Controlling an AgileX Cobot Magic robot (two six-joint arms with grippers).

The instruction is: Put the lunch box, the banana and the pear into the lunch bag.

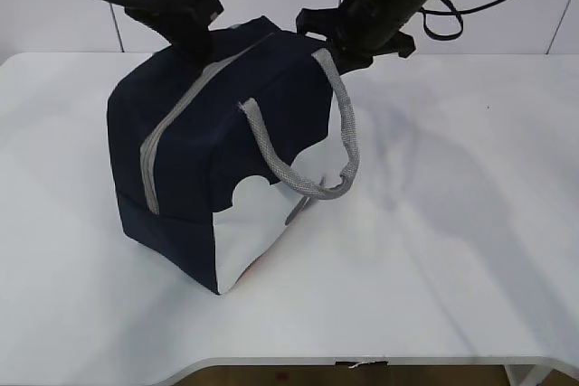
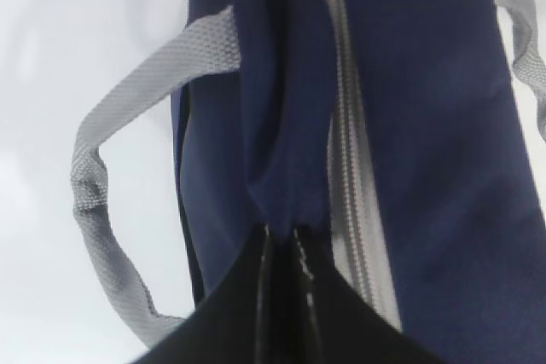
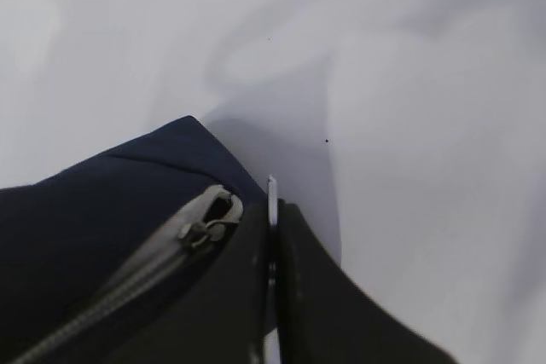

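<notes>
The navy lunch bag (image 1: pixel 199 160) stands on the white table (image 1: pixel 470 223), and its grey zipper (image 1: pixel 172 115) runs closed along the top. At the bag's far left top edge, my left gripper (image 1: pixel 194 42) is shut on a fold of navy fabric (image 2: pixel 281 202) beside the zipper (image 2: pixel 345 125). My right gripper (image 3: pixel 273 210) is shut at the bag's far right end, with a thin metal ring pull (image 3: pixel 271 193) edge-on between its jaws, next to the zipper slider (image 3: pixel 200 232). The lunch box, the banana and the pear are out of view.
Grey woven handles hang down the bag's sides (image 1: pixel 339 124) (image 2: pixel 111 125). A white lower panel (image 1: pixel 258 223) faces the camera. Bare table surface surrounds the bag, and the table's front edge (image 1: pixel 362 361) is close below.
</notes>
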